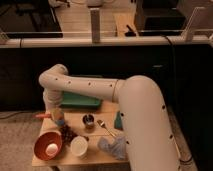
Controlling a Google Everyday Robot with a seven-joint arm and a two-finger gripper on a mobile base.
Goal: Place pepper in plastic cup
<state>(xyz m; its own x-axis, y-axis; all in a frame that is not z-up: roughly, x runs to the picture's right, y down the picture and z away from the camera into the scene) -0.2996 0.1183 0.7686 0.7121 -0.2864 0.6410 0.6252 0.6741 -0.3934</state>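
Observation:
The pepper (42,115) is a slim orange-red shape at the table's back left corner, sticking out to the left of my gripper (53,113). I cannot tell whether it is held or lies on the table. The gripper hangs down from the white arm's elbow (55,80), right beside the small light-blue plastic cup (60,120), which stands upright just to its right and is partly hidden by it.
On the wooden table (95,156) are an orange bowl (42,150) with a pale round thing in it, a white cup (79,146), dark grapes (67,133), a metal cup (88,120), a spoon (105,128), a green tray (80,102), a teal sponge (119,120) and a blue cloth (114,146).

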